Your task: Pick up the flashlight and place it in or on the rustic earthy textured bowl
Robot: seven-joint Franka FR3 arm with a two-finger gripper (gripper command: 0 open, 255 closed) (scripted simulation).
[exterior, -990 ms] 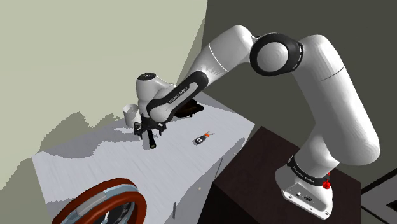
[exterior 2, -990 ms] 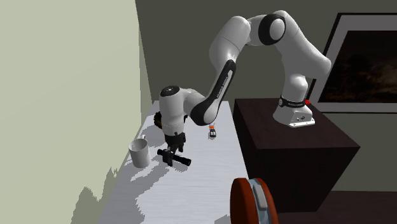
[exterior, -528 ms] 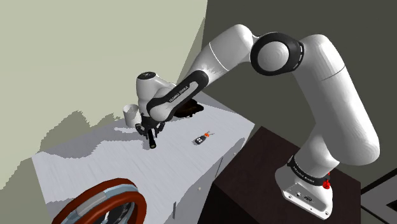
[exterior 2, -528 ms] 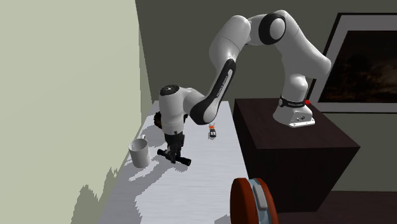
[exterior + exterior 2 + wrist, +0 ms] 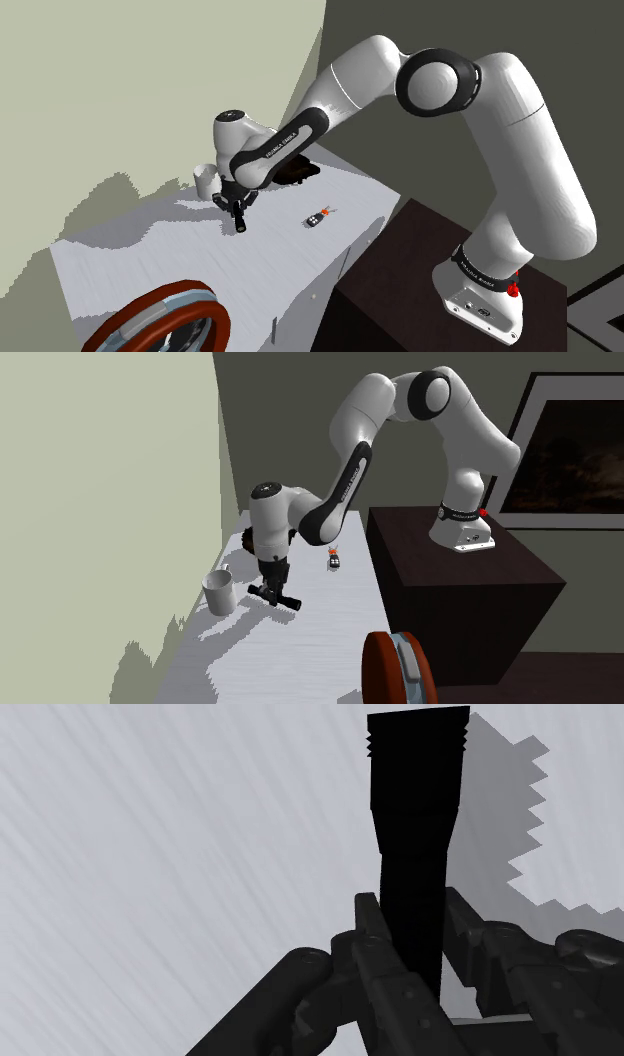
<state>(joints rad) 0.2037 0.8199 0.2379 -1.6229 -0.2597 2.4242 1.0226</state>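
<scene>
A black flashlight [image 5: 240,219] hangs just above the pale grey table [image 5: 140,255], clasped in my black gripper [image 5: 235,204]. The gripper is shut on its slim handle. In the wrist view the flashlight [image 5: 415,834] runs away from the gripper [image 5: 413,919], wide ribbed head farthest out, with both fingers [image 5: 368,916] pressed on its sides. From the second exterior view the flashlight [image 5: 278,598] lies nearly level under the gripper [image 5: 270,585]. The reddish-brown wheel-like ring with a grey inner band sits at the table's near end, far from the gripper; its rim [image 5: 398,667] shows at that view's lower edge.
A white mug [image 5: 204,180] stands close behind the gripper, beside the wall; it is also the mug [image 5: 219,592] just left of the flashlight. A small orange-and-black object [image 5: 318,217] lies toward the stand [image 5: 420,280]. A dark item [image 5: 300,172] sits behind the arm.
The fingers closed onto the flashlight's handle. The flashlight then rose slightly off the table with the gripper.
</scene>
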